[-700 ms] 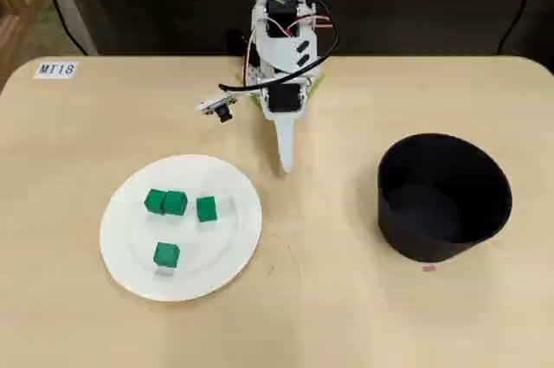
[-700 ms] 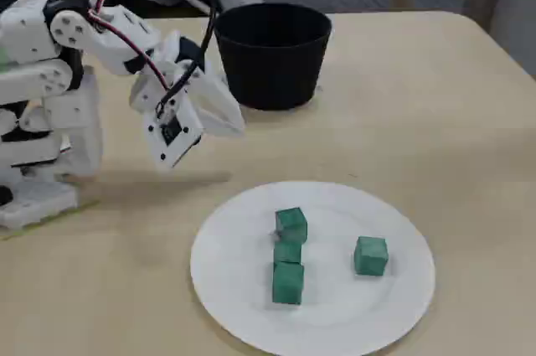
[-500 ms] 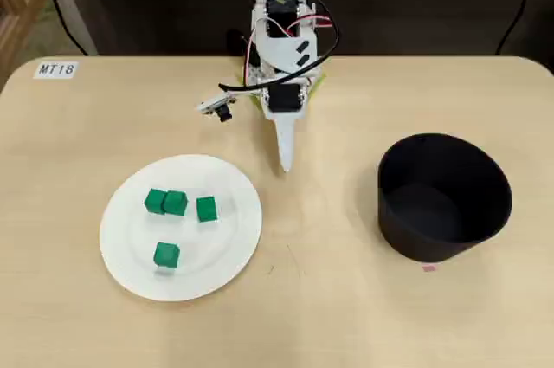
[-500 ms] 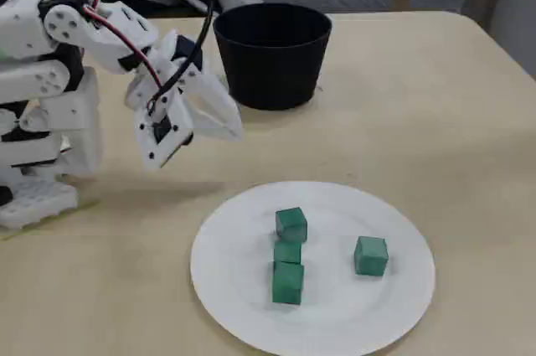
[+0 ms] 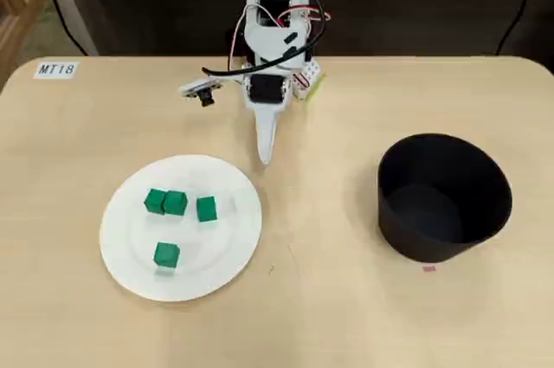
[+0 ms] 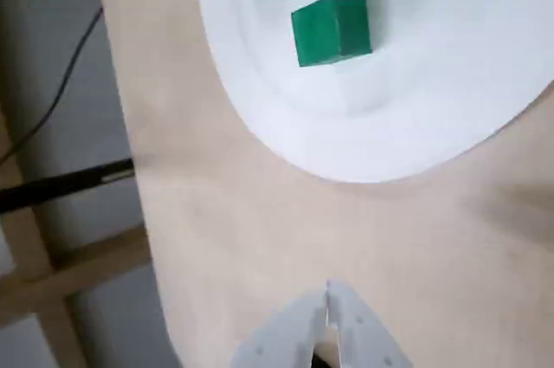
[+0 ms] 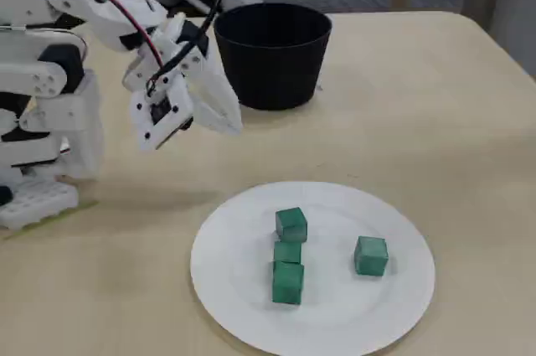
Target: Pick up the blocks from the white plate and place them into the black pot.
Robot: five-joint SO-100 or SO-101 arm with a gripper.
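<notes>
My white plastic claw hung closed and empty; two touching small green cubes on the round white plate risked a double grab.

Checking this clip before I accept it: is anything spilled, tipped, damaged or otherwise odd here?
Nothing stands out. All four green blocks sit on the white plate, the black pot stands upright and looks empty, and the gripper hangs shut above the bare table.
</notes>
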